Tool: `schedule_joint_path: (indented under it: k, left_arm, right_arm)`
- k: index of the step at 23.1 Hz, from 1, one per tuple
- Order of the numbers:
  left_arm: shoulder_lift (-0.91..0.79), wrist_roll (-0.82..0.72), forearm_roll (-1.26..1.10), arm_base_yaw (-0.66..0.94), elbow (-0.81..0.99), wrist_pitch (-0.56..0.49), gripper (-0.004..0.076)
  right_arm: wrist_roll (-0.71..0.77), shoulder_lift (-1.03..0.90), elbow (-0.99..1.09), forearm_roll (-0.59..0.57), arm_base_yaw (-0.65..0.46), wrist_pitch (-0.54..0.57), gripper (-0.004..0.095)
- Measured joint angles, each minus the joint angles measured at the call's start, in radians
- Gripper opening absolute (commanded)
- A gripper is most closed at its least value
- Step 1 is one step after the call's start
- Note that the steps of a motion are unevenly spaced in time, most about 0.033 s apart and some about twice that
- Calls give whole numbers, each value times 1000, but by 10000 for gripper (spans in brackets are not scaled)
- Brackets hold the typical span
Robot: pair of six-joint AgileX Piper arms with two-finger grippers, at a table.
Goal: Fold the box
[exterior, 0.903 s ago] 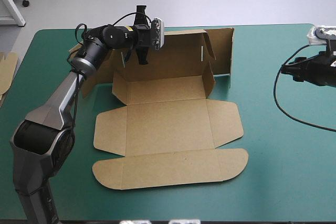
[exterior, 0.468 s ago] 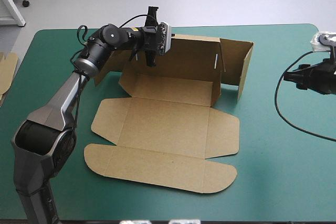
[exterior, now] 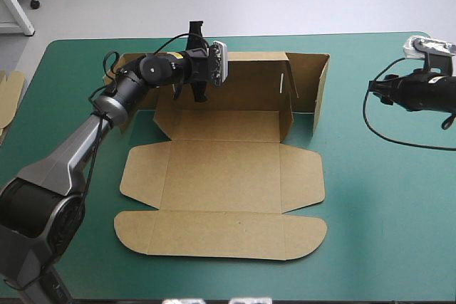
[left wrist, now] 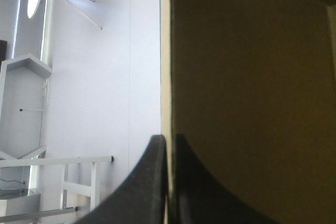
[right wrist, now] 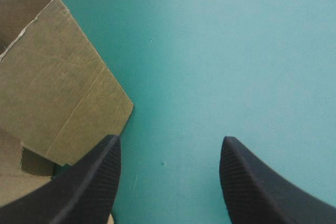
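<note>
Box, wall in left gripper, wrist view

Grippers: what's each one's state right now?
Left gripper: shut on the brown cardboard box, at its back wall.
Right gripper: open, empty, above the teal-green table cover.

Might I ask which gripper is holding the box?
The left gripper: it is shut on the box, at its raised far wall; the right gripper is open, apart from it.

The box swung back square; right claw drew nearer.
</note>
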Motion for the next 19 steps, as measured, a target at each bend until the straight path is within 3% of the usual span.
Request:
schedule_joint_path:
  k: [5,9,12,19]
  left_arm:
    - [-68,0,-6,-15,121,-83,-15]
    - [-104,10,-10,-59,224,-235,-15]
    - [-105,39,-10,-87,263,-322,-14]
    - [-105,42,-20,-100,266,-343,-15]
  right_arm:
    - [-82,134,-52,136,0,-18,509]
    - [-152,272,-187,237,3,-5,444]
    - [-164,372,-322,258,28,23,402]
    - [-72,617,-639,222,97,88,399]
